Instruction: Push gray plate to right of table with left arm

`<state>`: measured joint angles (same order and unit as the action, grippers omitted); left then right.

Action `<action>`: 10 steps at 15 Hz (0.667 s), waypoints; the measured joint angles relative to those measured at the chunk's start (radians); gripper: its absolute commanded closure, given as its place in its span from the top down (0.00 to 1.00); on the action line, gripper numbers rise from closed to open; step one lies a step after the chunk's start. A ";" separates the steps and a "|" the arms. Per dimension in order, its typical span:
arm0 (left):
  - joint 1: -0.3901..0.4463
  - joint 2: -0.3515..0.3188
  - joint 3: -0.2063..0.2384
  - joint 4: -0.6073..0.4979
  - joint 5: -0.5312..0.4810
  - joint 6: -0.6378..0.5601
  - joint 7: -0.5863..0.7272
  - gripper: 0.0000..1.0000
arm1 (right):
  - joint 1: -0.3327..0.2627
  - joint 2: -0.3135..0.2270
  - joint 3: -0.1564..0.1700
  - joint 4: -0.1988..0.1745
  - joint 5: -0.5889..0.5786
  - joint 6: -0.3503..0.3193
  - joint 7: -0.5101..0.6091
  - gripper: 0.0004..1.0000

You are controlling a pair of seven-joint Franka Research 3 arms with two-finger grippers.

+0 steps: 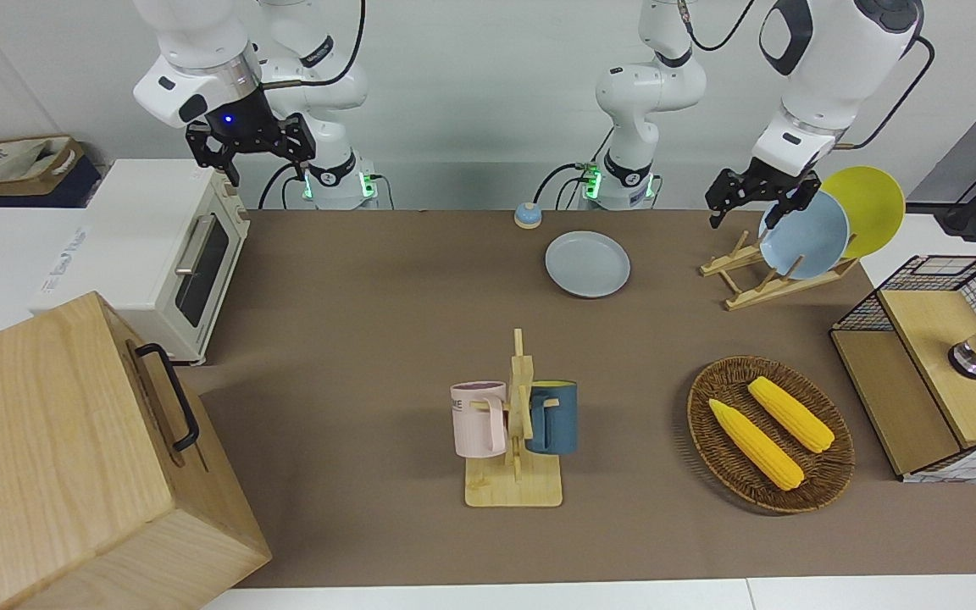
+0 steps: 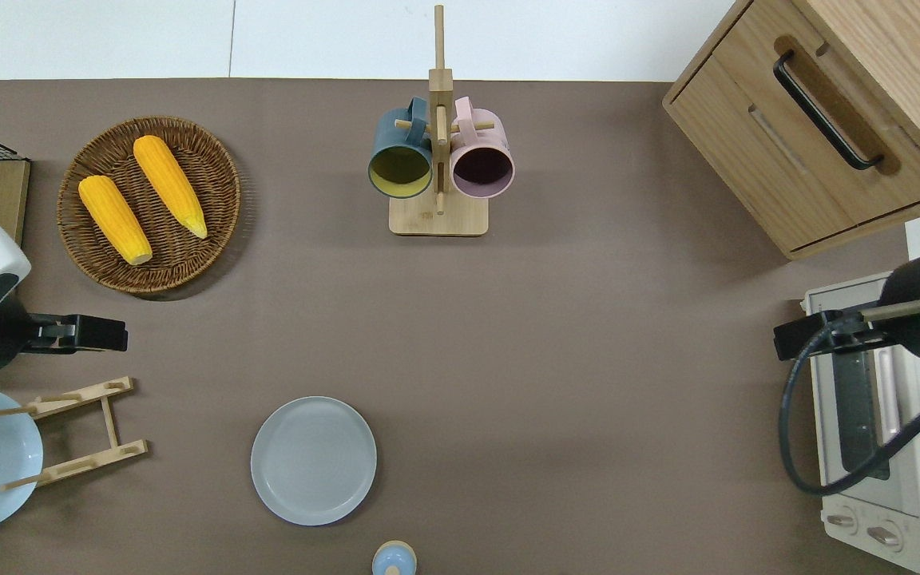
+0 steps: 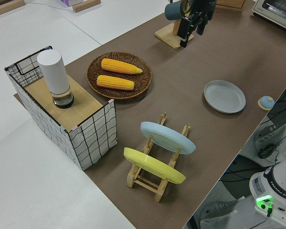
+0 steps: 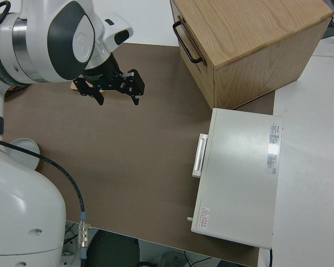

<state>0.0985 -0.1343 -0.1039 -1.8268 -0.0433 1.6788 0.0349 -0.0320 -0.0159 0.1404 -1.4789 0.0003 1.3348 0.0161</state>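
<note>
The gray plate (image 2: 313, 461) lies flat on the table (image 2: 588, 359) near the robots' edge, untouched, with bare top toward the left arm's end; the left gripper (image 2: 97, 334) hangs aloft, fingers released, gripping nothing; the right arm is parked.

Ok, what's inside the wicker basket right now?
Two yellow corn cobs lie side by side in the wicker basket. The weave beneath them is visible.
</note>
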 measured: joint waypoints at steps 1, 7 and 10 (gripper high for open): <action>0.000 0.000 0.000 0.000 0.000 -0.001 0.000 0.99 | 0.000 0.000 0.000 0.000 0.000 0.000 0.000 0.98; 0.000 -0.004 -0.001 0.001 0.000 -0.001 0.000 0.99 | 0.000 0.000 0.000 0.000 0.000 0.000 0.000 0.98; 0.000 -0.005 -0.007 0.001 0.000 -0.005 0.000 0.99 | 0.000 0.000 0.000 0.000 0.000 0.000 0.000 0.98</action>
<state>0.0983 -0.1391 -0.1107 -1.8263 -0.0433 1.6737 0.0349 -0.0320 -0.0159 0.1404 -1.4789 0.0003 1.3348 0.0161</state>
